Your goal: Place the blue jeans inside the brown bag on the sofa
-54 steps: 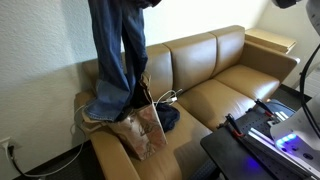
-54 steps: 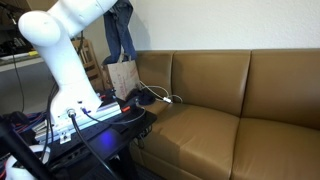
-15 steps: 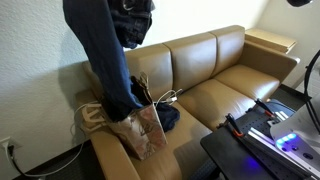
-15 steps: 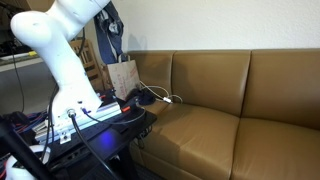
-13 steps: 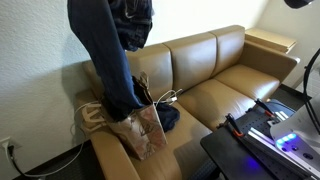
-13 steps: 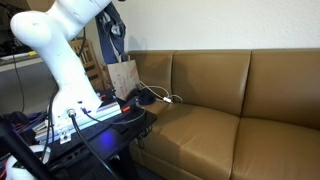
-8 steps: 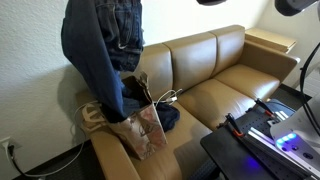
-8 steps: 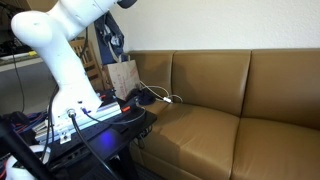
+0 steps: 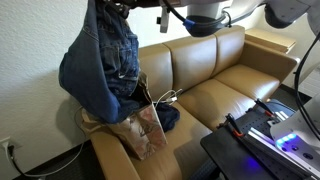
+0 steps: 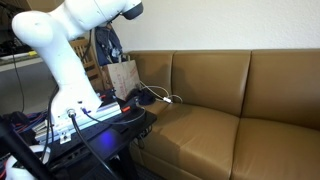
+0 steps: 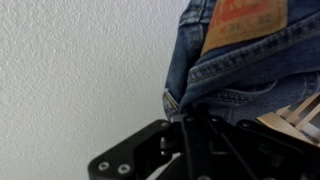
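Observation:
The blue jeans [image 9: 100, 65] hang bunched from my gripper [image 9: 118, 10] at the top of an exterior view, their lower end reaching down into the brown paper bag [image 9: 140, 128] on the sofa's end seat. In an exterior view the jeans [image 10: 108, 45] hang just above the bag [image 10: 123, 77]. In the wrist view the jeans [image 11: 240, 55] fill the upper right, their waistband pinched in my shut gripper [image 11: 190, 115]; part of a wooden chair shows at the right edge.
The tan leather sofa [image 9: 215, 80] runs to the right of the bag, also shown in an exterior view [image 10: 230, 110]. A dark garment [image 9: 168, 118] and a white cable [image 9: 170, 97] lie beside the bag. A dark stand with equipment [image 9: 265, 135] is in front.
My arm has come down into view and the jeans have dropped and bunched, swinging left, with their lower part sinking toward the bag.

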`<state>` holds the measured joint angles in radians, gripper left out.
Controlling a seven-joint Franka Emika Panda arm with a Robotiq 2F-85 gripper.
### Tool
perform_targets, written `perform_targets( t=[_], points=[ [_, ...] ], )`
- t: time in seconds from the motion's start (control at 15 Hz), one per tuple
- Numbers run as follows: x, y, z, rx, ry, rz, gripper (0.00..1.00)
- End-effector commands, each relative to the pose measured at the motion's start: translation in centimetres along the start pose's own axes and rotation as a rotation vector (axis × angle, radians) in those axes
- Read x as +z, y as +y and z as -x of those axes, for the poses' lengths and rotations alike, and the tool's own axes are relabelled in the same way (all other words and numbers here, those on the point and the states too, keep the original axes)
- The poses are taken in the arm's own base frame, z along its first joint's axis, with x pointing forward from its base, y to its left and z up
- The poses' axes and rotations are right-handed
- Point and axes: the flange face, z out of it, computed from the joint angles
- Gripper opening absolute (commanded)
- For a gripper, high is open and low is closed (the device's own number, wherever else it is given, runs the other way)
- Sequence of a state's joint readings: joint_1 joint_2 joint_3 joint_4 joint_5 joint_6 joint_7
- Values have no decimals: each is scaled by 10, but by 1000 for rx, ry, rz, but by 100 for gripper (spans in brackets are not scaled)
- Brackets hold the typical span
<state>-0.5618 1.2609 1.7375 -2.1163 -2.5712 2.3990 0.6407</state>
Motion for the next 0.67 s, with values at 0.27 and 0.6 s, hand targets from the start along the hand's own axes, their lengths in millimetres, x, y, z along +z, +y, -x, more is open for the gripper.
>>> perform_targets(
  t=[0.27,0.6],
  points=[
    [0,-12,46,-30,-85,-15,1],
    [-2,-22,68,-160,-250,-159,1]
  ],
)
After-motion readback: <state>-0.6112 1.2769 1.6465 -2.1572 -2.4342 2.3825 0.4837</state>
